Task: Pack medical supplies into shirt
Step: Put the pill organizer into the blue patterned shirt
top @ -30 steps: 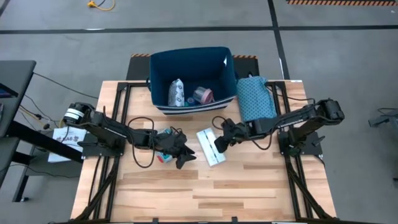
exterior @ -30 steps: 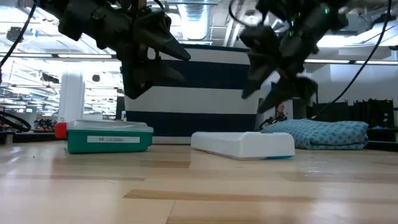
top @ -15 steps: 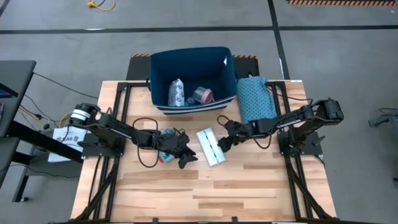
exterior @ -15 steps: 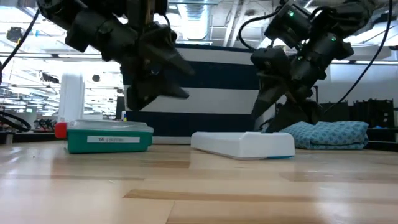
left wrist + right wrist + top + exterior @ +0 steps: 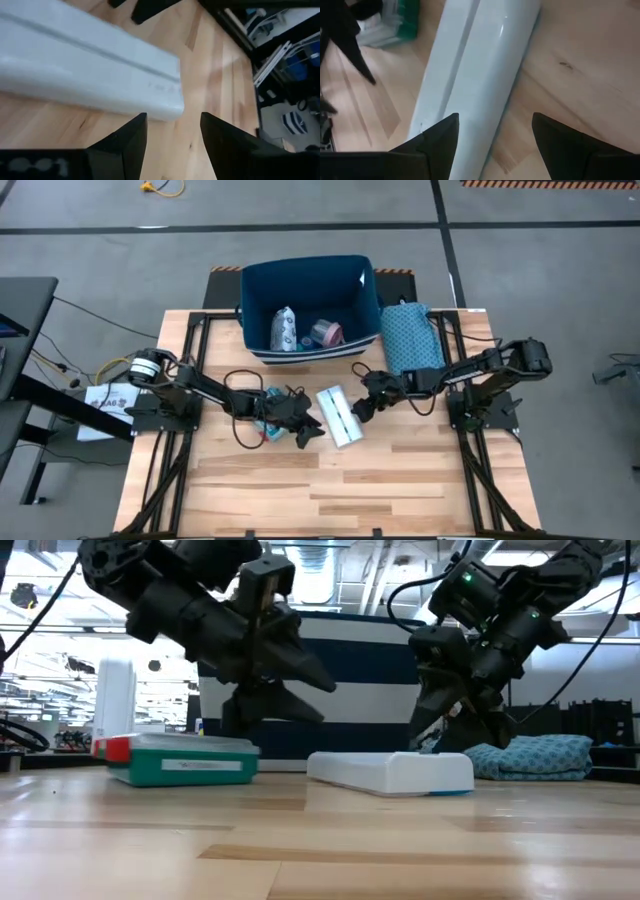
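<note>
Both grippers converge on the long white box [image 5: 339,416], which lies flat on the wooden table [image 5: 400,490] just in front of the blue bin [image 5: 305,285]. Right gripper [image 5: 359,409] hangs low at the box's right-far end, fingers spread, nothing between them; in the right wrist view the box runs under the left finger, with only its right edge between the two finger tips. Left gripper [image 5: 309,430] sits just left of the box, fingers also apart and empty, w/ the box's near end ahead of it in the left wrist view. A teal box w/ red end [image 5: 178,758] rests on the table beside the left gripper, partly under it from above. Inside the bin: a white printed pouch [image 5: 284,329] and a pinkish round item [image 5: 326,333], probably a disc or tape roll, too small to say which. A folded teal patterned cloth [image 5: 412,338], presumably the shirt, lies at the table's far right, beside the bin. Step in hand, as judged: grasping the white box. For a clean pick, the fingers should straddle the box's narrow width, not its length, descend until the tips reach the tabletop, and close squarely; the glossy shell may slip if pinched at an edge. Surface: pale wood planks on a black frame; grey floor around; low view shows a workshop-type room w/ ceiling lights.
</note>
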